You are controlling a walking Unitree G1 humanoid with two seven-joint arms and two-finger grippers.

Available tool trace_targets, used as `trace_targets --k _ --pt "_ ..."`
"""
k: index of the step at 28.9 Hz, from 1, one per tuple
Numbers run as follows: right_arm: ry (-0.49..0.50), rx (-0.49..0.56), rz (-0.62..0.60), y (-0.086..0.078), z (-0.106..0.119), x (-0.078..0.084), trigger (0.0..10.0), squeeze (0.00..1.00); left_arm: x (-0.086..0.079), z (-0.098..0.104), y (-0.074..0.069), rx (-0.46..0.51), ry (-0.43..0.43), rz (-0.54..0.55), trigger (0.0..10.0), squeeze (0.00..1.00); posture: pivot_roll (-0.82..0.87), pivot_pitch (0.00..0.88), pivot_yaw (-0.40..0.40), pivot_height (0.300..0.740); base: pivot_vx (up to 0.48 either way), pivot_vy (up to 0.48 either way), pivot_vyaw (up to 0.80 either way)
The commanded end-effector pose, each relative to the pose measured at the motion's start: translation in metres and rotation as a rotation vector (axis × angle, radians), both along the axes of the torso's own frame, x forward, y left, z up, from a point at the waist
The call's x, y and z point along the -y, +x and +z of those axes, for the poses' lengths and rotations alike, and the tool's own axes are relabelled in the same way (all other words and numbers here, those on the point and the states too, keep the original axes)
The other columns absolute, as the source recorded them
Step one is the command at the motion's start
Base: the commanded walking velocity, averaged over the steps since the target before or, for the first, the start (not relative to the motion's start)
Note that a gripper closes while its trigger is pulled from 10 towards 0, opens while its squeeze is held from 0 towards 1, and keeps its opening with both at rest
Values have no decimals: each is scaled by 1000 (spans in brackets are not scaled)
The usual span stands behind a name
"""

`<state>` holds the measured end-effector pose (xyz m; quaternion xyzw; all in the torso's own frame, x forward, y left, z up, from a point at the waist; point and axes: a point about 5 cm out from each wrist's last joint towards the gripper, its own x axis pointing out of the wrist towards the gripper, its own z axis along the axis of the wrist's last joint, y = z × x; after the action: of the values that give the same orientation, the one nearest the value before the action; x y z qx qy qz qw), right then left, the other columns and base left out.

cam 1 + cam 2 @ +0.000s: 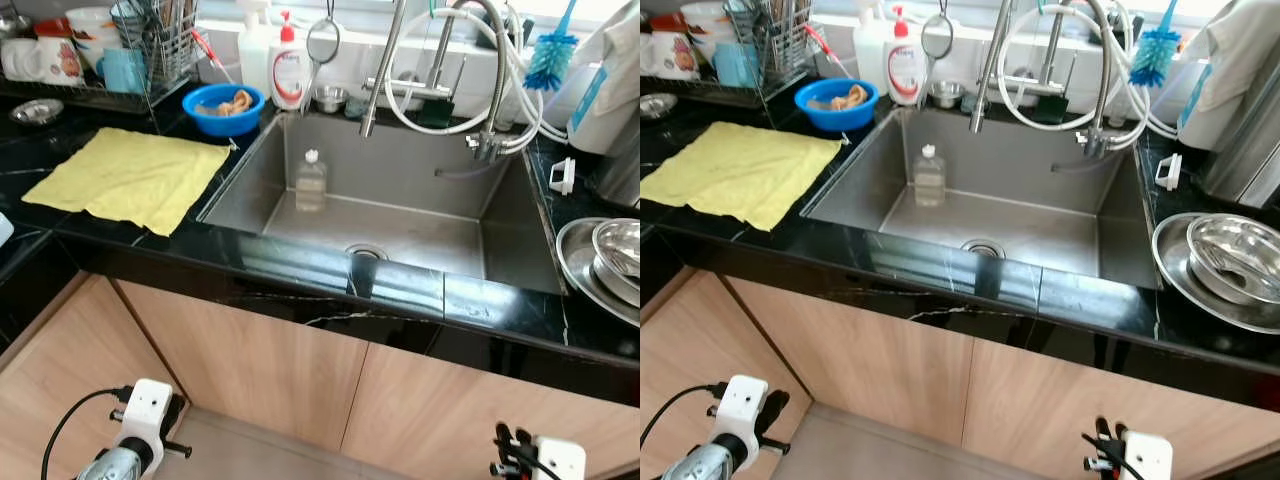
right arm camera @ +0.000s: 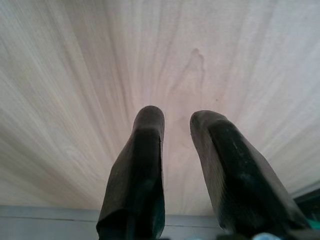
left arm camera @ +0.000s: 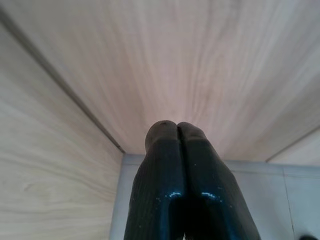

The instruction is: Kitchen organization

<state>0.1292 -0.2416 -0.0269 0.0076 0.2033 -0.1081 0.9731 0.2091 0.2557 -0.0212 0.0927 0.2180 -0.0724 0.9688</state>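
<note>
Left gripper (image 3: 177, 131) clenched empty, right gripper (image 2: 177, 120) released, both low by cabinet doors (image 1: 260, 375); clear bottle (image 1: 311, 180) upright in sink (image 1: 390, 225) at 12 o'clock, looks light, slippery, grab mid-body.

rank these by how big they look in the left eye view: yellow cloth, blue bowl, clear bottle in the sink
1. yellow cloth
2. blue bowl
3. clear bottle in the sink

The cloth lies nearer the camera, but the gaps are plain.

A clear bottle (image 1: 929, 175) stands upright in the steel sink (image 1: 1070, 235), yellow cloth (image 1: 735, 170) on the counter beside it.
</note>
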Motion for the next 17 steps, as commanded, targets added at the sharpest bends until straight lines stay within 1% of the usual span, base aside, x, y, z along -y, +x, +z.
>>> trace_targets --k 1,3,5,6,8,9,10,11,12,13,14,15,16,17 --pt "-8 3 -35 -5 9 1 10000 0 -5 11 1 70 -8 16 10000 0 -59 0 -16 740 0 0 0" --pt "-13 11 -49 -7 14 0 10000 0 -7 20 2 118 -13 20 10000 0 -56 0 -18 740 0 0 0" --pt "-37 13 -49 -7 18 1 10000 0 -10 27 0 144 -12 24 10000 0 -52 0 -20 740 0 0 0" --pt "-37 13 -49 -7 18 1 10000 0 -10 27 0 144 -12 24 10000 0 -52 0 -20 740 0 0 0" --pt "-73 15 -78 -7 20 3 10000 0 -15 43 0 210 -8 48 10000 0 -54 0 -19 740 0 0 0" --pt "-106 47 -76 -16 36 4 10000 0 -16 49 1 237 -10 56 10000 0 -54 0 -19 740 0 0 0" --pt "-144 82 -62 -22 55 6 10000 0 -16 56 2 262 -15 63 10000 0 -54 0 -20 740 0 0 0" --pt "-173 122 -47 -20 75 8 10000 0 -16 64 4 294 -24 64 10000 0 -54 0 -20 740 0 0 0" --pt "-209 159 -27 -15 93 10 10000 0 -14 74 8 331 -26 60 10000 0 -54 0 -19 740 0 0 0" --pt "-232 194 -15 -7 104 10 10000 0 -13 82 12 366 -31 58 10000 0 -51 0 -21 740 0 0 0" --pt "-254 238 2 3 120 7 10000 0 -13 97 20 420 -34 69 10000 0 -46 0 -24 740 0 0 0" --pt "-263 251 12 7 125 5 10000 0 -12 102 23 442 -36 76 10000 0 -46 0 -24 740 0 0 0" --pt "-263 251 12 7 125 5 10000 0 -12 102 23 442 -36 76 10000 0 -46 0 -24 740 0 0 0" --pt "-276 266 28 11 131 2 10000 0 -11 110 27 473 -42 83 10000 0 -49 0 -23 740 0 0 0"
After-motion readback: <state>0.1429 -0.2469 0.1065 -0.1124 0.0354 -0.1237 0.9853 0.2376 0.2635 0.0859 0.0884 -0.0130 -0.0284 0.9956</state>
